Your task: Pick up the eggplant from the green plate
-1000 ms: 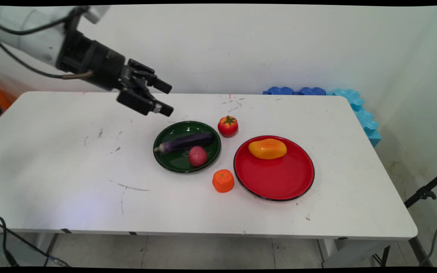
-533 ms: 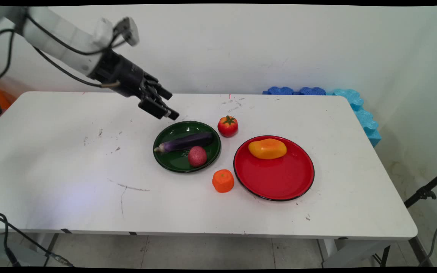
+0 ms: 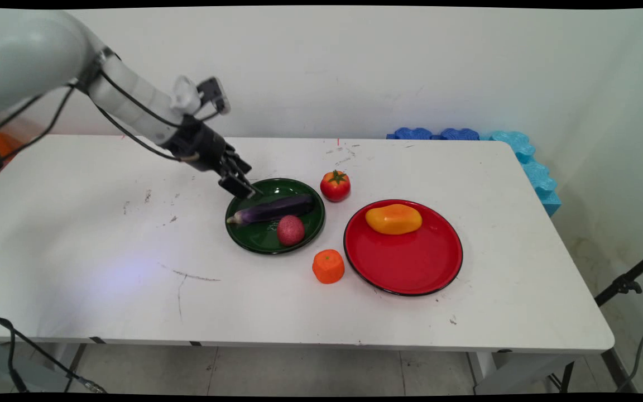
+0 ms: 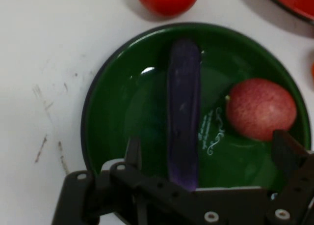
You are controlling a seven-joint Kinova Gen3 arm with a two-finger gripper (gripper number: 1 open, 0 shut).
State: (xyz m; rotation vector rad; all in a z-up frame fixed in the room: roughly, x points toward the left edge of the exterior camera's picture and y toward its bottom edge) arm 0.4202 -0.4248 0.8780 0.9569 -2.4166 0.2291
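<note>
Black gripper [image 3: 241,188] poised over green plate's [image 3: 254,240] left rim, fingers [image 4: 133,151] spread wide either side of eggplant [image 3: 274,209], holding nothing. Reddish potato [image 3: 291,230] beside eggplant on same plate. Tomato [image 3: 335,186], orange carrot piece [image 3: 328,266] loose on table [image 3: 104,251]. Mango [image 3: 393,219] on red plate [image 3: 411,268]. Hand view alone shows eggplant [image 4: 184,112] lined up between fingers; main view alone shows mango.

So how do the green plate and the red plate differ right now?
The green plate is smaller than the red plate. The green plate holds two things, an eggplant and a reddish potato; the red plate holds only a yellow-orange mango. The open gripper hangs over the green plate's rim, at the eggplant's end; the red plate has nothing over it. Both are round and glossy.
</note>
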